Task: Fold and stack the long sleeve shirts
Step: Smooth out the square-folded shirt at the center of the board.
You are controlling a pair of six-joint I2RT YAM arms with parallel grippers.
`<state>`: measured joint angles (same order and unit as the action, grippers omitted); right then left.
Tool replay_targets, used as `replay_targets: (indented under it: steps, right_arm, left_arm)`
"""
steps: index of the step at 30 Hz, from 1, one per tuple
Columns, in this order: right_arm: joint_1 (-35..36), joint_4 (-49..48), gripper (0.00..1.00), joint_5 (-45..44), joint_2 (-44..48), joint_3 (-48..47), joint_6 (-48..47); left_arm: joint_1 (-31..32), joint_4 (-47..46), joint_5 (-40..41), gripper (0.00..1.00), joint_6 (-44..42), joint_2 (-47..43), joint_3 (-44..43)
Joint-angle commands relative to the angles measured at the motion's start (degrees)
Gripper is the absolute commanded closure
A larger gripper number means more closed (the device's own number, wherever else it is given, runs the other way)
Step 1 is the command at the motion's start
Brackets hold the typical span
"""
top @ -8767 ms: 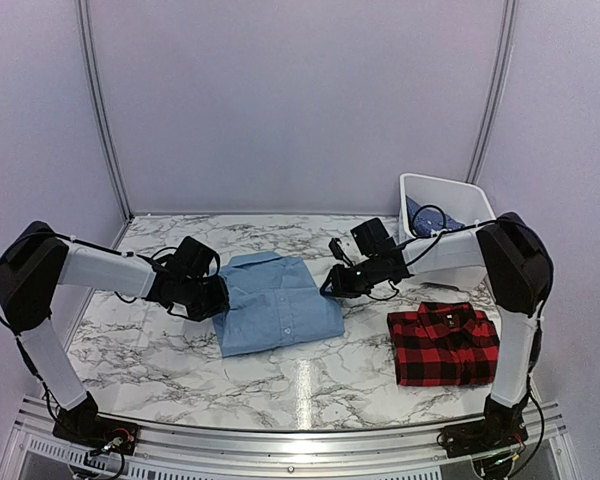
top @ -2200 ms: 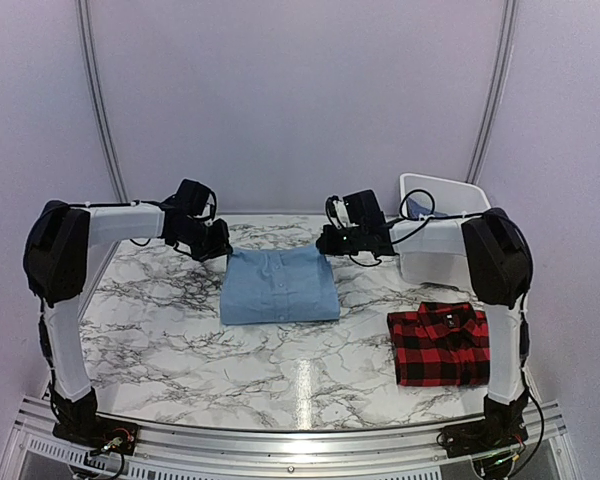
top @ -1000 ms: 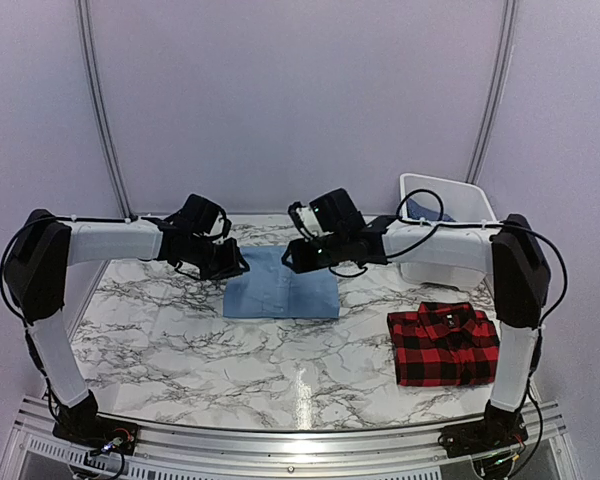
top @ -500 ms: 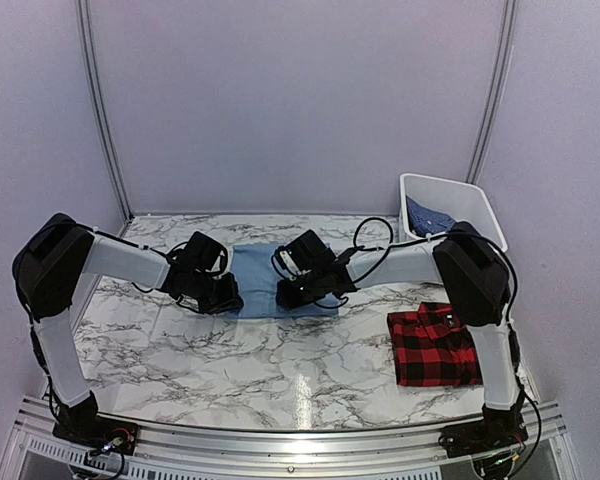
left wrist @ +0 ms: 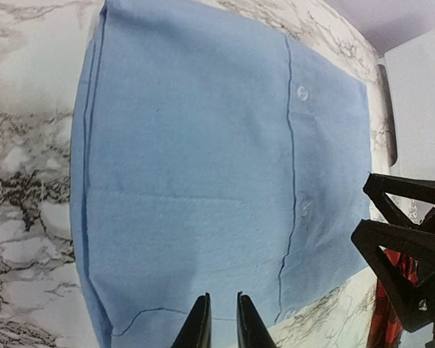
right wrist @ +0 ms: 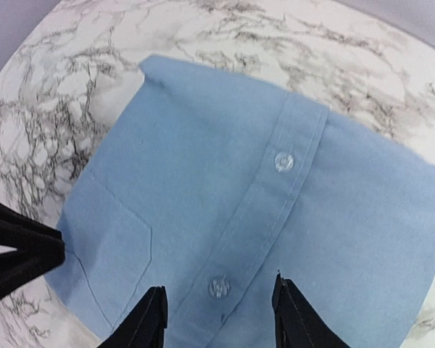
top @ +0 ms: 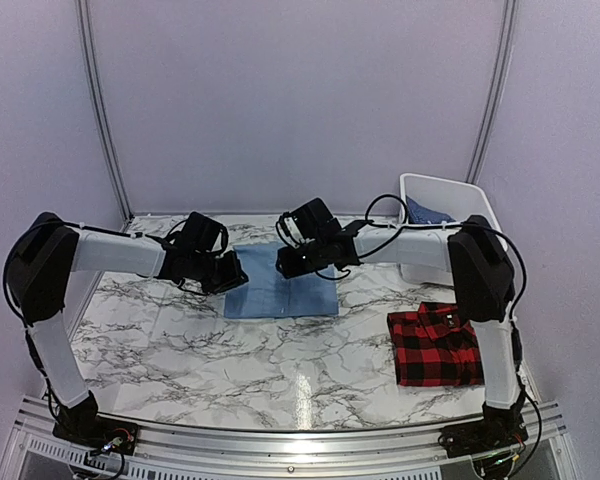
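Note:
The light blue shirt [top: 280, 292] lies folded in a flat rectangle at the table's middle, its button placket [right wrist: 275, 196] and pocket facing up. My left gripper [top: 235, 278] hovers at its left edge, jaws a narrow slit apart with nothing between them [left wrist: 223, 308]. My right gripper [top: 292, 265] hangs over the shirt's far right part, open and empty [right wrist: 221, 304]. The red-and-black plaid shirt [top: 440, 345] lies folded at the right front. A darker blue shirt [top: 425, 212] sits inside the white bin.
The white plastic bin [top: 450, 188] stands at the back right corner. In the left wrist view the right gripper's black fingers [left wrist: 402, 254] sit just past the shirt's edge. Marble tabletop [top: 180, 340] surrounds the shirts.
Both grippers dipped to the shirt's near edge, then drew back toward the far side. The right jaws spread wider. The light blue shirt now lies as a shorter folded rectangle.

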<state>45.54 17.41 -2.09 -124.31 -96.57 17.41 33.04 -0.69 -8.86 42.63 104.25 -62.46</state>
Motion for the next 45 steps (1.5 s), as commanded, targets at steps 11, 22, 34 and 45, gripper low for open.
replay_targets:
  steps: [11,22,34,45]
  right_arm:
    - [-4.0,4.0,0.42,-3.8,-15.1,-16.3,-2.6]
    - [-6.7,4.8,0.31,-2.9,-13.3,-20.9,-5.1]
    - [-10.7,4.1,0.32,3.9,-24.3,-29.4,-3.9]
    - [-13.3,4.2,0.27,13.3,-24.0,-34.1,-5.3]
  left_arm:
    - [-3.9,3.2,0.7,0.96,1.3,8.9,-2.5]
    - [-3.9,3.1,0.8,0.98,0.9,3.7,1.4]
    - [-3.8,3.9,0.2,0.97,-0.1,2.7,-2.0]
    - [-6.4,7.5,0.2,0.93,-3.6,15.9,-26.3]
